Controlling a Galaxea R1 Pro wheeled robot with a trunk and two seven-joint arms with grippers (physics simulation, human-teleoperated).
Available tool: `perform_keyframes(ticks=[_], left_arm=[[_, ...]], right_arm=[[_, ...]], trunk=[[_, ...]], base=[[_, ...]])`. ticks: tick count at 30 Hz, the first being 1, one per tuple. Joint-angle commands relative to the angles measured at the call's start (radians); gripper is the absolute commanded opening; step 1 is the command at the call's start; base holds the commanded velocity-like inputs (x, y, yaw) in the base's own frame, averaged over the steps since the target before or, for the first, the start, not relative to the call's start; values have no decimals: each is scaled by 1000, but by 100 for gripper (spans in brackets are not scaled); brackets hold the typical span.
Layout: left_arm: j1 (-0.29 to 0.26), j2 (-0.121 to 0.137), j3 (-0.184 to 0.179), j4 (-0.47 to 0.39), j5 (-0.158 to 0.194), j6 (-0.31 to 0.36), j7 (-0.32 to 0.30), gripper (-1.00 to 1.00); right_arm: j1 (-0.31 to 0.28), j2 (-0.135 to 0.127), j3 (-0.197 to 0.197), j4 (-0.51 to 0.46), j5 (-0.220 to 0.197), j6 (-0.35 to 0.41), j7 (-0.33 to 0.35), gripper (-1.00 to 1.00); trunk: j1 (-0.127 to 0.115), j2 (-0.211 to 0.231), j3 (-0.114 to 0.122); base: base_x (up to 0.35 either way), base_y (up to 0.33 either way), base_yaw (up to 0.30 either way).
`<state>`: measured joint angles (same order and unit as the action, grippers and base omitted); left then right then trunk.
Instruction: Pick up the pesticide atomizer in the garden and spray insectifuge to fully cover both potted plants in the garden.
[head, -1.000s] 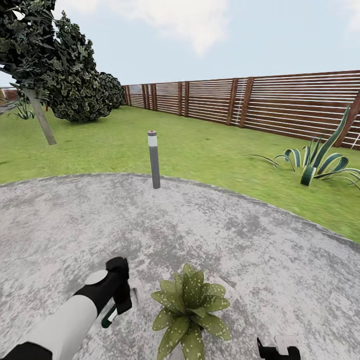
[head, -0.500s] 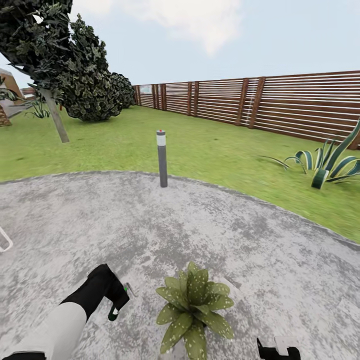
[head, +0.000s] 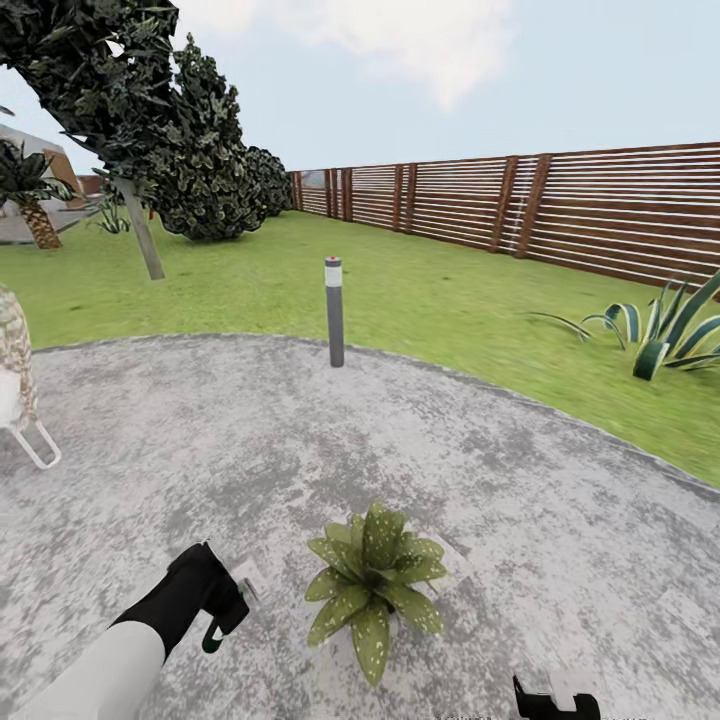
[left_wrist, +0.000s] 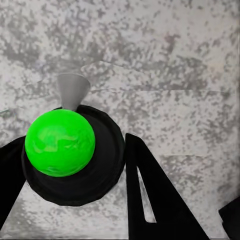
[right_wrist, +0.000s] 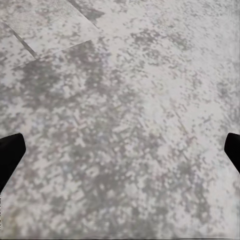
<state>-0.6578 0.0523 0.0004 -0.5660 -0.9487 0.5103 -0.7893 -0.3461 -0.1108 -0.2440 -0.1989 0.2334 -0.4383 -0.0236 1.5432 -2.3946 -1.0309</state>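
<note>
Now left pincer (head: 215, 625) pinches the atomizer (left_wrist: 67, 150), pulled lower and further from the potted plant (head: 372, 580) beside it; no spraying evident. Right pincer (head: 555, 700) spread, idle.

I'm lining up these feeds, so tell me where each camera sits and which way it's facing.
Head view: on the head, looking forward and down over the patio, plant, lamp post and fence; left arm and left gripper show.
Left wrist view: near the left gripper, facing down at paving past the atomizer.
Right wrist view: near the right gripper, facing down at paving.
All share the patio.
</note>
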Motion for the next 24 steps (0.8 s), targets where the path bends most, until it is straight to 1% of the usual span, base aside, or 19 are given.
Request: perform_keyframes(ticks=[1,2,4,9,12,16,21,24], left_arm=[[0,0,17,-2,-4,5,-6,-100],[0,-2,61,-2,-5,1,-5,-100],[0,-5,70,-2,-7,-2,-5,-100],[0,-11,71,2,-5,-3,-5,-100],[0,-14,72,4,-5,-4,-5,-100],[0,-15,72,5,-5,-4,-5,-100],[0,-15,72,6,-5,-4,-4,-100],[0,-17,72,6,-5,-4,-4,-100]], right_arm=[[-1,0,-6,1,11,-3,-2,100],[-1,0,-6,1,11,-3,-2,100],[-1,0,-6,1,11,-3,-2,100],[0,0,-6,1,11,-3,-2,100],[-1,0,-6,1,11,-3,-2,100],[0,0,-6,1,11,-3,-2,100],[-1,0,-6,1,11,-3,-2,100],[0,0,-6,1,11,-3,-2,100]], trunk=[[-1,0,-1],[-1,0,-1],[-1,0,-1],[-1,0,-1],[-1,0,-1],[-1,0,-1],[-1,0,-1],[-1,0,-1]], base=[[-305,-68,268],[-260,-14,179],[-102,-5,67],[-3,0,11],[0,-47,195],[-2,-229,267],[-110,-264,277],[-20,-269,277]])
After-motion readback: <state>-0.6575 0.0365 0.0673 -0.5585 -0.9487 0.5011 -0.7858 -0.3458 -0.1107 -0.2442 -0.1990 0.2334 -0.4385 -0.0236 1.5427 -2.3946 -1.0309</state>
